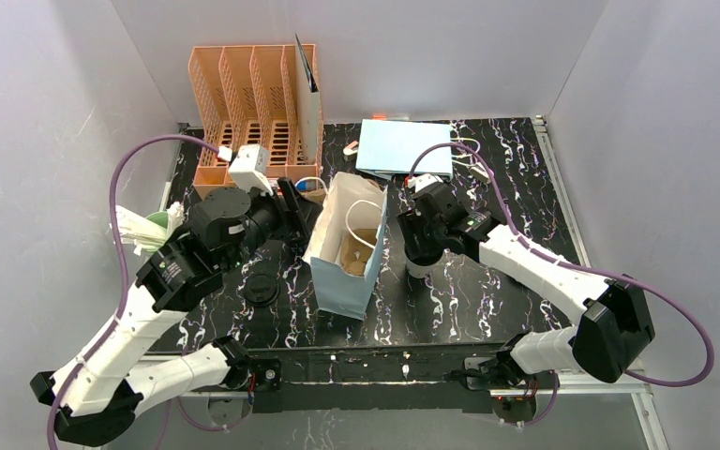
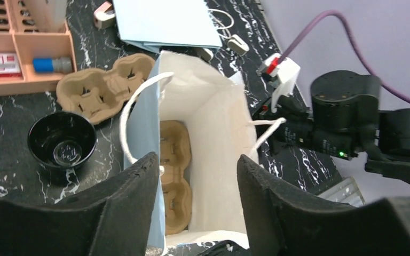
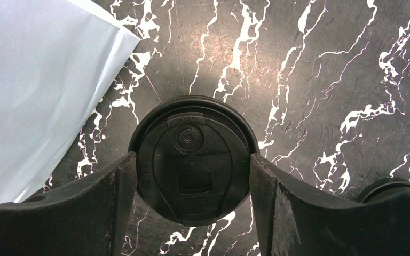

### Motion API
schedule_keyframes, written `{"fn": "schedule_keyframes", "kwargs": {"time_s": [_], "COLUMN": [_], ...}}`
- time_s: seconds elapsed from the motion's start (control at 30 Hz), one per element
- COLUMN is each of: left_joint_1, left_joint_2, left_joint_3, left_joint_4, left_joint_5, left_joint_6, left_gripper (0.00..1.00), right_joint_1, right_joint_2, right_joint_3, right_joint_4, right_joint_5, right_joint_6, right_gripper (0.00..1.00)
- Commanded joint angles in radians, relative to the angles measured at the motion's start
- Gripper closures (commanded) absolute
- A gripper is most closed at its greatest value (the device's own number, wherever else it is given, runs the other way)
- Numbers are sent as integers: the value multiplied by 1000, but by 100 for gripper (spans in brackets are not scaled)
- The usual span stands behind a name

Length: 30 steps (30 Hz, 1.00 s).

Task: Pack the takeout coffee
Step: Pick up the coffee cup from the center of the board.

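Right gripper (image 3: 192, 158), jaws spread, straddles a lidded cup (image 3: 193, 176) on the table (image 3: 325, 64) near the bag (image 2: 213, 122). Left gripper (image 2: 196, 160), jaws spread and empty, hovers over the bag's mouth. A carrier (image 2: 175, 176) lies inside. A lidless cup (image 2: 62, 140) and a spare carrier (image 2: 104, 88) sit to its left.

Open light-blue paper bag (image 1: 342, 277) upright mid-tabletop (image 1: 487, 178), with a brown pulp carrier (image 2: 175, 160) lying at its bottom. Second pulp carrier (image 2: 104, 88) flat just beside it. Orange slotted rack (image 1: 244, 84) back left; folded blue bag (image 1: 401, 145) flat behind.
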State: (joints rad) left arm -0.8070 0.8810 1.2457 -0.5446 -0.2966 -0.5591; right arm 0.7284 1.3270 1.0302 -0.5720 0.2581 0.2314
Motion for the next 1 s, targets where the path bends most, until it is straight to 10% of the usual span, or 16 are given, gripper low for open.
{"fn": "schedule_keyframes", "kwargs": {"time_s": [0.0, 0.43, 0.97], "left_joint_1": [2, 3, 2], "left_joint_2": [22, 295, 423], "left_joint_3": [101, 313, 343], "left_joint_4": [-38, -193, -302], "left_joint_5": [78, 226, -107], "left_joint_6": [71, 171, 257], "left_gripper": [50, 76, 53], "right_joint_1": [7, 9, 9], "right_joint_2": [4, -98, -190], "right_joint_3": [5, 130, 474], "right_joint_4": [3, -92, -300], "right_joint_5": [20, 108, 174], "right_joint_6": [-3, 15, 21], "right_gripper": [29, 40, 47]}}
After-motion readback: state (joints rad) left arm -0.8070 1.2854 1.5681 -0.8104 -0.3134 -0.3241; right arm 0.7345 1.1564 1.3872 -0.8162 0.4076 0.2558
